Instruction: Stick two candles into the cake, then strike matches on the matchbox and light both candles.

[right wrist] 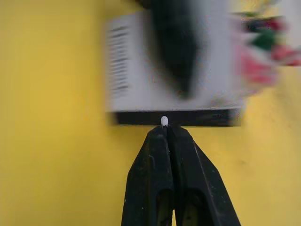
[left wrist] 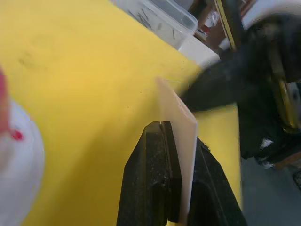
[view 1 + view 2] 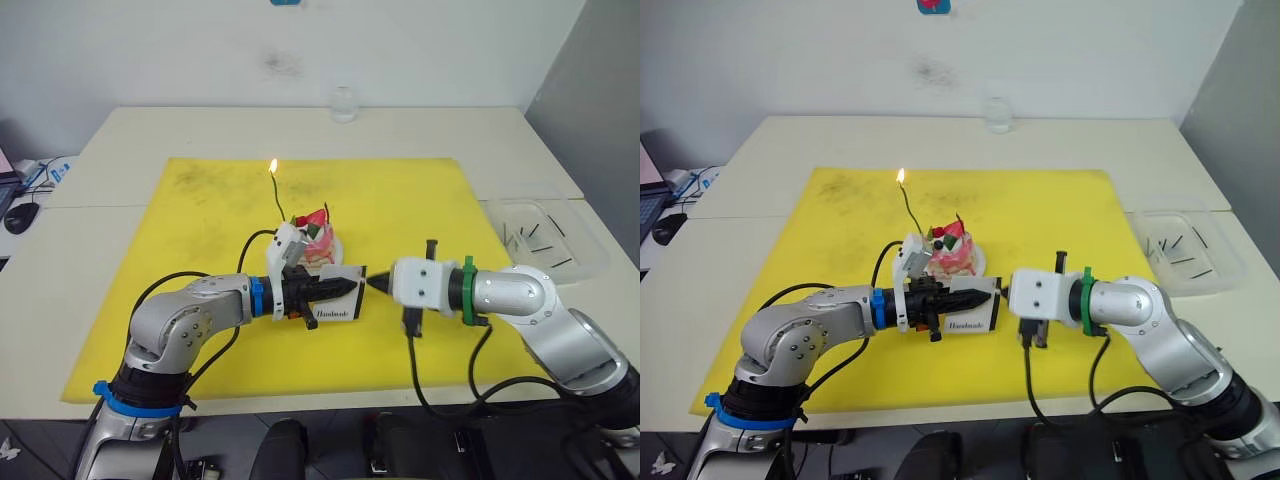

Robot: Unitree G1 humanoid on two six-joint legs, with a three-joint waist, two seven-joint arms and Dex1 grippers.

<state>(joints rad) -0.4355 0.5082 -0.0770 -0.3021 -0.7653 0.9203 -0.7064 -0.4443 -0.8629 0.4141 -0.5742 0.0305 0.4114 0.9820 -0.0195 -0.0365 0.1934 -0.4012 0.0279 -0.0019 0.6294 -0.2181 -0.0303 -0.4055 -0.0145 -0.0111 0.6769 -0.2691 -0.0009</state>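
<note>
Matchbox (image 3: 337, 305) is held upright on edge over the yellow mat (image 3: 200, 260), just in front of the cake (image 3: 958, 255), "Handmade" side facing the robot. Left gripper (image 3: 345, 288) is clamped on it, one finger on each flat face; black striking strip faces right.

Right gripper (image 1: 164, 129) has its fingers pressed together, pinching a match (image 1: 164, 121). Only the pale tip pokes out, touching or just off the strip; can't tell which.

Cake sits on its white plate (image 3: 979, 265) mid-mat, strawberry and dark berries on top. Green candle (image 3: 277, 200) stands in it, leaning slightly, flame lit at the top. Reddish candle not clear among the toppings.

Clear tray (image 3: 545, 240) on the table (image 3: 420, 130) right of the mat, several dark sticks inside. Small clear bottle (image 3: 343, 104) at the table's far edge.
</note>
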